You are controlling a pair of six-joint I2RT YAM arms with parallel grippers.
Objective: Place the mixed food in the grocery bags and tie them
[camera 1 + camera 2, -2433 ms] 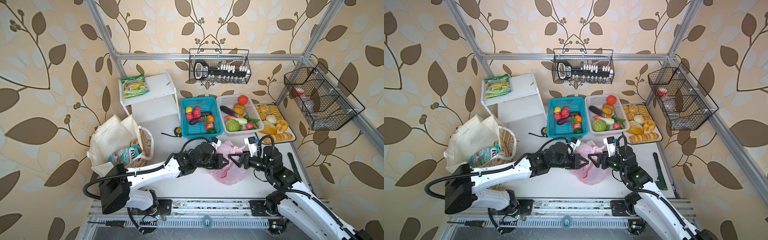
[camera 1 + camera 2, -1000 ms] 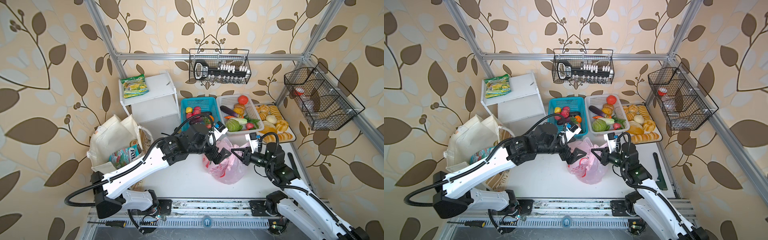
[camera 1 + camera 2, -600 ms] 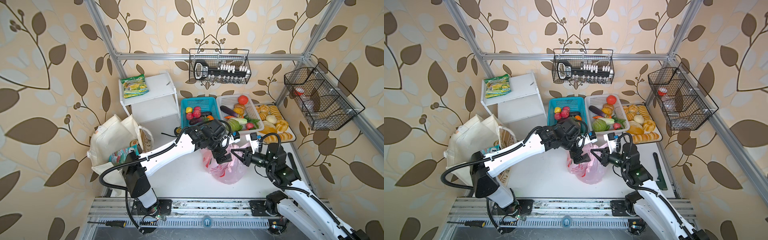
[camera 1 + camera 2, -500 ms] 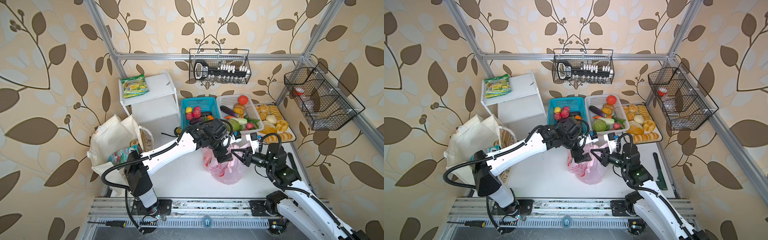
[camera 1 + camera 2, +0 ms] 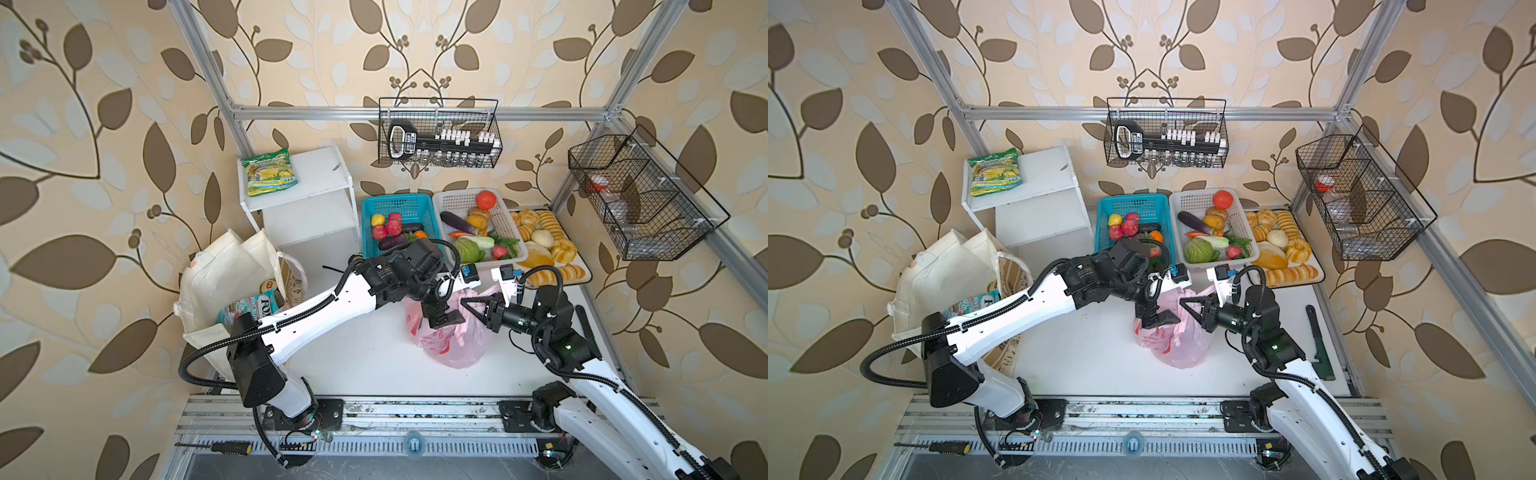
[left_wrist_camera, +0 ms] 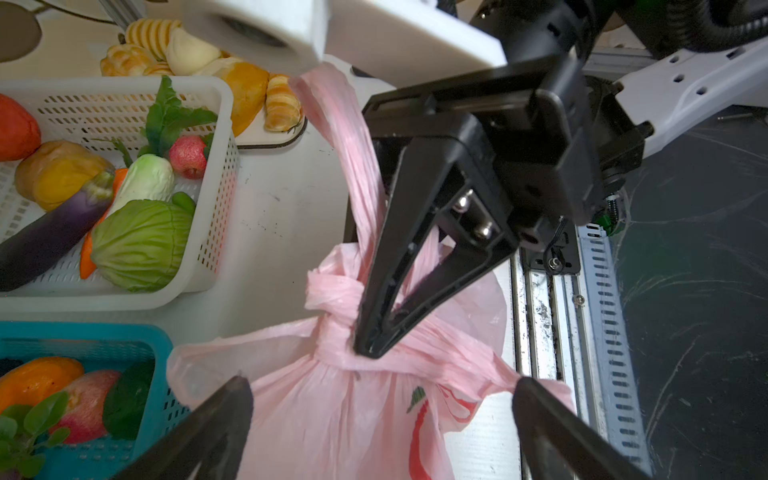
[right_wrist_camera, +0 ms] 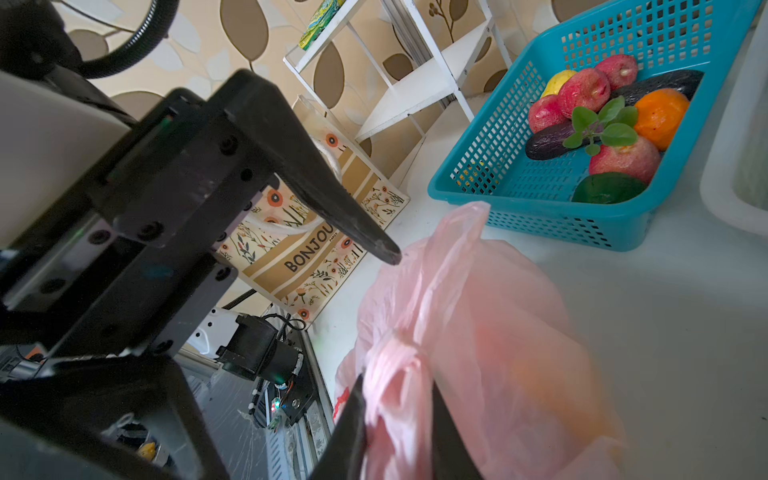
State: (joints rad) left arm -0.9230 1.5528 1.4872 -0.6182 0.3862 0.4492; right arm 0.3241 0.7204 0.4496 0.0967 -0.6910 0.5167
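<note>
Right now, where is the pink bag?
In both top views the pink bag sits on the table, right of centre, just in front of the teal basket and white basket; the right gripper pinches its handle.

Bright, even light filled both top views, and only soft shadows lay on the table (image 5: 365, 361) beside the pink plastic bag (image 5: 453, 345). The wide lens splayed the frame posts (image 5: 200, 50) outward, well above the bag. In the left wrist view the bag's knot was crisp, while the left gripper (image 6: 380, 384) before it loomed dark and soft-edged. In the right wrist view the bag smeared out of focus around the right gripper (image 7: 399, 419). The blue basket (image 7: 540, 199) behind it was sharp.
</note>
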